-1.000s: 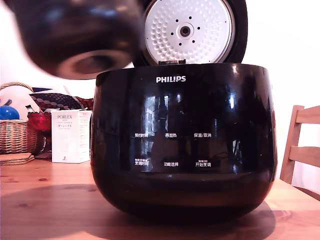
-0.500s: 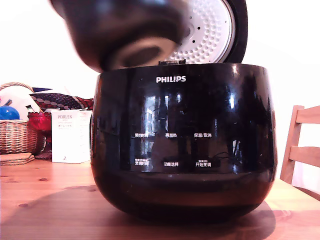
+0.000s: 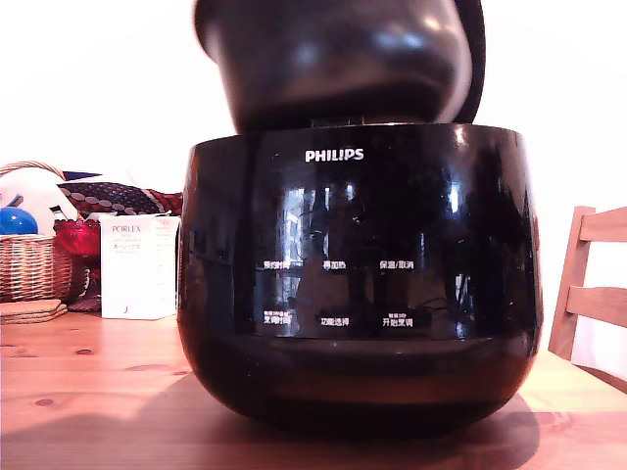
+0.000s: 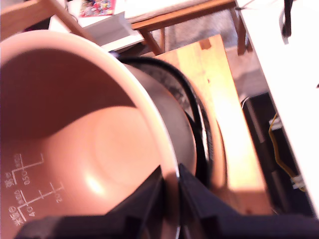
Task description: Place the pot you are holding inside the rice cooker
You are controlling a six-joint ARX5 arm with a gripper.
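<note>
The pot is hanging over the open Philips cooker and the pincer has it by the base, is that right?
Not the base. The wrist view shows the pincer clamped on the pot's rim, one finger inside and one outside. The pot does hang over the open rice cooker.

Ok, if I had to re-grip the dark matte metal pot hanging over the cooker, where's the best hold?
The thin flared rim, pinched from above with one finger inside the wall and one outside, as the end effector does now. The dark matte metal pot has a rounded, smooth body with no handles, so its sides offer little to hold; the open top is free, while the glossy black Philips rice cooker sits beneath.
</note>
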